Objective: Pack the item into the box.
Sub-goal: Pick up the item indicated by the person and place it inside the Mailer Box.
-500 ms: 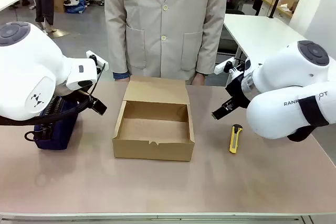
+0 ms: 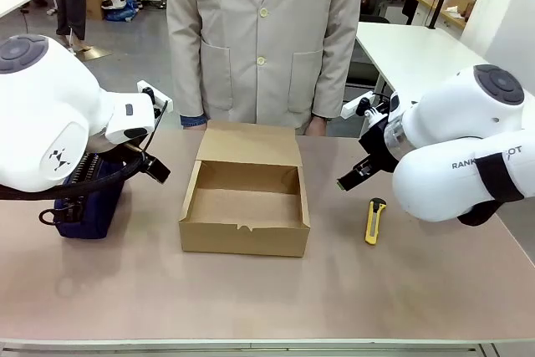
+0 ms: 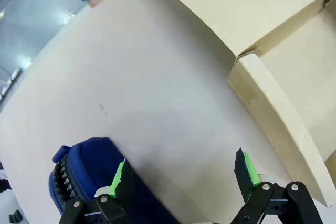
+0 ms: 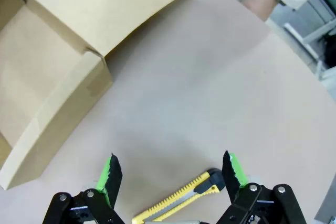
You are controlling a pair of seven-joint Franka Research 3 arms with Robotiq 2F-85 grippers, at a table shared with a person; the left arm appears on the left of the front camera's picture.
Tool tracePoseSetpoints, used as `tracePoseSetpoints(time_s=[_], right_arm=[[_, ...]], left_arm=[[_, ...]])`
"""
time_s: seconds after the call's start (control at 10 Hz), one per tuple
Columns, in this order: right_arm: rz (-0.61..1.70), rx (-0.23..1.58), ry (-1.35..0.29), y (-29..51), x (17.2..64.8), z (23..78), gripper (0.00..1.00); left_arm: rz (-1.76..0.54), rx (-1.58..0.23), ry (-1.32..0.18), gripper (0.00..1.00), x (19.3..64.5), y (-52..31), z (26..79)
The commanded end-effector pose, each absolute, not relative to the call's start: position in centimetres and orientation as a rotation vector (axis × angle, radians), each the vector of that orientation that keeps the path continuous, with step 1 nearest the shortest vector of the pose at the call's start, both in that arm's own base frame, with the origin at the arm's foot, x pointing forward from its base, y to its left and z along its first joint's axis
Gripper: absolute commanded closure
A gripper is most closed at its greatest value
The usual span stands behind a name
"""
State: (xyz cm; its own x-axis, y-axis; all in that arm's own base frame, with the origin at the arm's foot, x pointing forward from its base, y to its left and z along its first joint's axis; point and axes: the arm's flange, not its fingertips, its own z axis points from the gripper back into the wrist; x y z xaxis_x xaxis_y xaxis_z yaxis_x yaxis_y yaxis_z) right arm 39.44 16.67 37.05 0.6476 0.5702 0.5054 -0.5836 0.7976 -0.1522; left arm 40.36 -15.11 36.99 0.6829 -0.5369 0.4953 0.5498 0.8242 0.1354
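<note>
On the surface (image 2: 251, 307), the box (image 2: 244, 238) sits open in the middle, its lid flap folded back on the far side. To its right, apart from it, lies a yellow utility knife (image 2: 374, 221). The right fingers (image 4: 110, 174) hang above the knife, spread wide and gripping nothing. At the left, well apart from the box, the navy pouch (image 2: 94, 206) rests on the surface. The left fingers (image 3: 123, 179) are spread wide above its box-side edge, also empty. Beyond the box, a person (image 2: 259, 39) in a beige coat stands at the far edge.
</note>
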Motion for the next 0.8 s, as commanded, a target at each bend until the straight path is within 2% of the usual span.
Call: tracePoseSetpoints(time_s=[0.0,0.4,0.5,0.7], right_arm=[[0.655,0.026,-0.566,16.7,39.4,37.1,0.00],[0.656,0.025,-0.566,16.7,39.4,37.1,0.00],[0.665,-0.040,-0.516,15.1,38.2,40.7,0.00],[0.633,-0.027,-0.611,11.4,32.1,49.2,0.00]], left_arm=[[-0.609,-0.025,-0.548,0.00,40.4,-15.1,37.0],[-0.609,-0.025,-0.547,0.00,40.4,-15.1,37.0],[-0.659,-0.026,-0.612,0.00,39.0,-14.1,41.3],[-0.710,-0.021,-0.707,0.00,33.2,-10.5,49.6]])
